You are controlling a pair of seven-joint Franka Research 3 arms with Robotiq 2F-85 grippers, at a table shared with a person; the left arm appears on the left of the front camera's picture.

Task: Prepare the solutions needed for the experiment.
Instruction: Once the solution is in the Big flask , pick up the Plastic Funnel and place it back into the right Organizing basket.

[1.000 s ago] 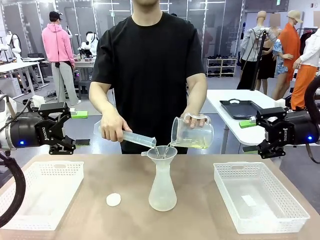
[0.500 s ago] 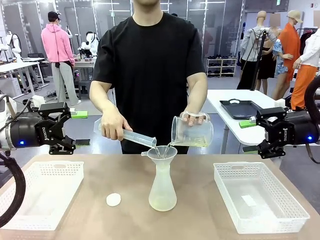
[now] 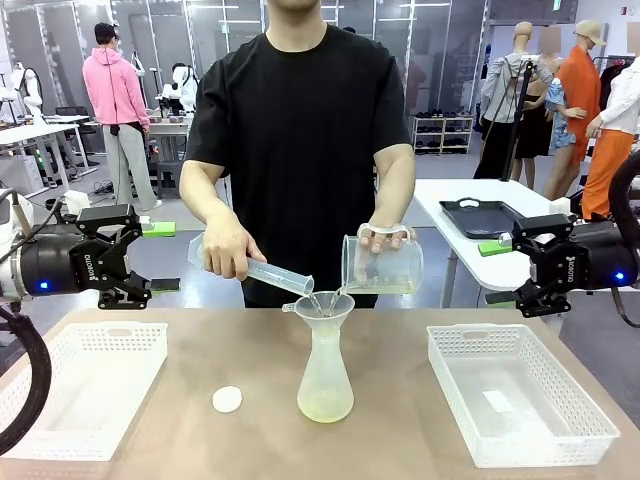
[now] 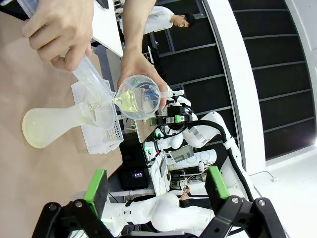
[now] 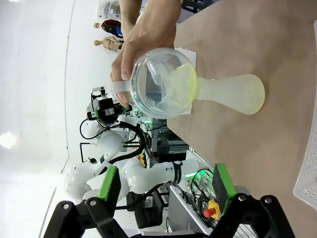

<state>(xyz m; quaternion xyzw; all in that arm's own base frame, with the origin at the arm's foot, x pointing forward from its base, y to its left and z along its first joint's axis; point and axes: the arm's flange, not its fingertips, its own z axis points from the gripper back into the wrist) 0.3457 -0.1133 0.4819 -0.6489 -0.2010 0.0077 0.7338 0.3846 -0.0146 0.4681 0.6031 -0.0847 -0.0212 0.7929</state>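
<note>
A person across the table tips a clear measuring cylinder (image 3: 262,272) and a clear beaker (image 3: 383,264) over a funnel (image 3: 325,304) that sits in a frosted conical flask (image 3: 325,370). The solutions, pale yellow-green, lie as a shallow layer in the flask's bottom (image 3: 325,406) and in the beaker (image 5: 186,83). My left gripper (image 3: 146,262) hovers open at the table's left, well clear of the flask (image 4: 52,128). At the right my right gripper (image 3: 513,270) hangs open, level with the beaker (image 4: 139,96). Neither gripper (image 4: 156,188) (image 5: 166,191) has anything between its fingers.
A white basket (image 3: 110,330) stands at the front left and another white basket (image 3: 480,332) at the front right. A small round white cap (image 3: 227,399) lies left of the flask. A second table with a black tray (image 3: 480,217) stands behind.
The pale layer in the flask has deepened, and the beaker holds less and sits a little more level. Both arms have stayed still.
</note>
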